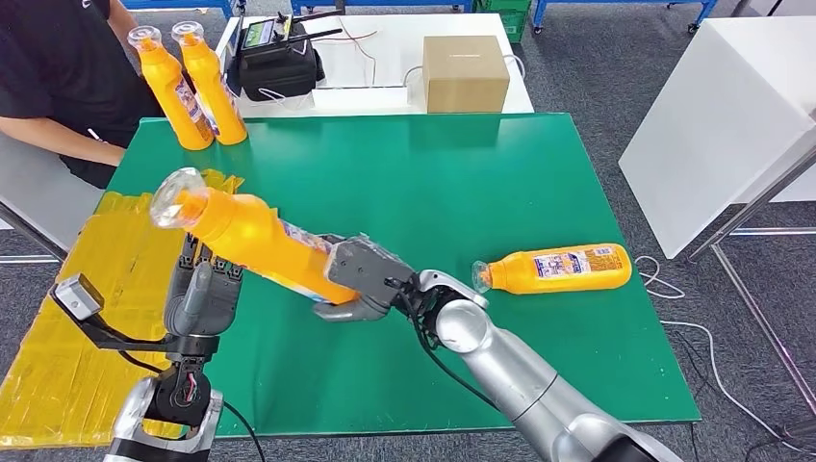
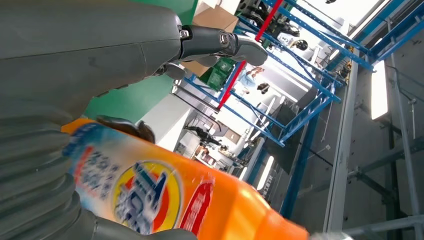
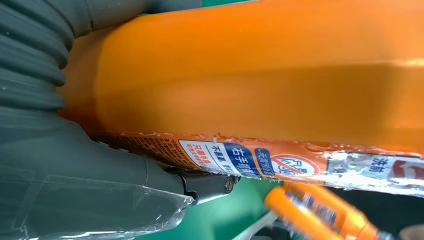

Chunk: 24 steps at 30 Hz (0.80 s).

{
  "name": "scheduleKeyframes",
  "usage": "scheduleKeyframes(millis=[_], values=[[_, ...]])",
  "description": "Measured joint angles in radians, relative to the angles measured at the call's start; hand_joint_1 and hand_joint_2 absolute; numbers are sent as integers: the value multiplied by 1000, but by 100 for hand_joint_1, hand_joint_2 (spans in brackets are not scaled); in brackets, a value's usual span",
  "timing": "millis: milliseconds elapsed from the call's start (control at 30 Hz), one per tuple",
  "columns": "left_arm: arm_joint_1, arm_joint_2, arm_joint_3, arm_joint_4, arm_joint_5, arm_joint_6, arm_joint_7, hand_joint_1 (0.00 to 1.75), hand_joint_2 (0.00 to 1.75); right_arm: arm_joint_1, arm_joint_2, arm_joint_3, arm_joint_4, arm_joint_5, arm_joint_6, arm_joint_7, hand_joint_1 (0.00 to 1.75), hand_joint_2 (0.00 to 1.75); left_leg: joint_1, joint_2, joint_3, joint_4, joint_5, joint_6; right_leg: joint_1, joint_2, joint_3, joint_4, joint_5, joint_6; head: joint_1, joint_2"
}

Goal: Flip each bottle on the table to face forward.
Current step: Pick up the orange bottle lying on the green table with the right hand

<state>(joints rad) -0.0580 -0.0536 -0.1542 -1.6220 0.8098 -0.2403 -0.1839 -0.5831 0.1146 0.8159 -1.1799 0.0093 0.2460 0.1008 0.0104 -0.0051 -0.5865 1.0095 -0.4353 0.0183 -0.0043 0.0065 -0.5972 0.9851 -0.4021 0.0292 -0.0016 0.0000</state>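
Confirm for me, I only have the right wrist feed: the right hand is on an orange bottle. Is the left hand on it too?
Observer: The left hand is below the held bottle, near its neck end. The left wrist view shows its index finger standing apart from the bottle, so I can't call it a grip.
Operator: Bottle attitude?
Observer: Tilted, with the cap end up toward the robot's left and the base end in the right hand, above the green table.
Operator: What else is on the table?
Observer: One lying bottle on the right, label up, and two upright bottles at the far left corner.
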Motion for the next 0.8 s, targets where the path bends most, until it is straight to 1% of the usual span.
scheduleKeyframes(millis=[233, 600, 800], values=[[-2, -2, 9, 10, -1, 0, -2, 0, 175, -13, 20, 40, 21, -15, 0, 0, 175, 175, 0, 0, 0, 0, 0, 0, -1, 0, 0, 0, 0, 0, 0, 0], [-2, -5, 15, 14, -4, 0, -2, 0, 175, -18, 25, 48, 34, -21, 1, 0, 175, 175, 0, 0, 0, 0, 0, 0, 0, 0, 0, 0, 0, 0, 0, 0], [-5, -6, 15, 16, -51, 12, -20, 0, 175, -18, 35, 80, 38, -70, 33, -1, 175, 175, 0, 0, 0, 0, 0, 0, 0, 0, 0, 0, 0, 0, 0, 0]])
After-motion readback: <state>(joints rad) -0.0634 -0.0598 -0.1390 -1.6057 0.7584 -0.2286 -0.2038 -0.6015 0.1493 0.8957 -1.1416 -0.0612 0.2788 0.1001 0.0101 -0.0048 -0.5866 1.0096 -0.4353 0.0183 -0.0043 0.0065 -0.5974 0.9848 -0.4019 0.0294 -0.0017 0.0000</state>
